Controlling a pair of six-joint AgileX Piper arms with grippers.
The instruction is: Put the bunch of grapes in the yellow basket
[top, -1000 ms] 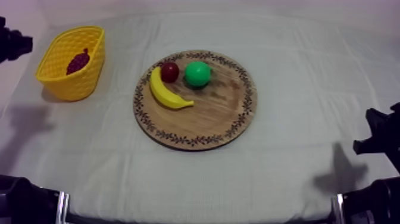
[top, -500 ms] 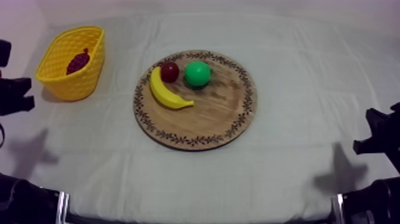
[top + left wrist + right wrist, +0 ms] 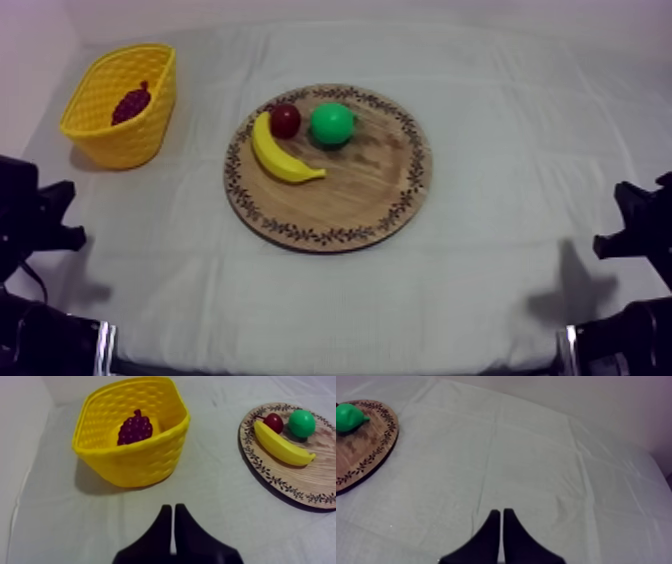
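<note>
The dark purple bunch of grapes (image 3: 132,102) (image 3: 134,427) lies inside the yellow basket (image 3: 95,124) (image 3: 132,463) at the far left of the table. The round wooden board (image 3: 370,190) (image 3: 320,478) (image 3: 361,451) sits mid-table, carrying a banana (image 3: 280,155) (image 3: 281,443), a small red fruit (image 3: 285,120) (image 3: 273,422) and a green pear (image 3: 331,123) (image 3: 301,423) (image 3: 347,417). My left gripper (image 3: 62,215) (image 3: 173,512) is shut on nothing, low at the left side, short of the basket. My right gripper (image 3: 612,220) (image 3: 501,515) rests shut at the right edge, over bare cloth.
Grey-white cloth (image 3: 480,120) covers the table, with open room between the board and the right arm. A pale wall (image 3: 596,396) lies beyond the far table edge.
My left gripper has drawn back from beside the basket, down the left edge toward the near side. The grapes stay in the basket. The right arm has not moved.
</note>
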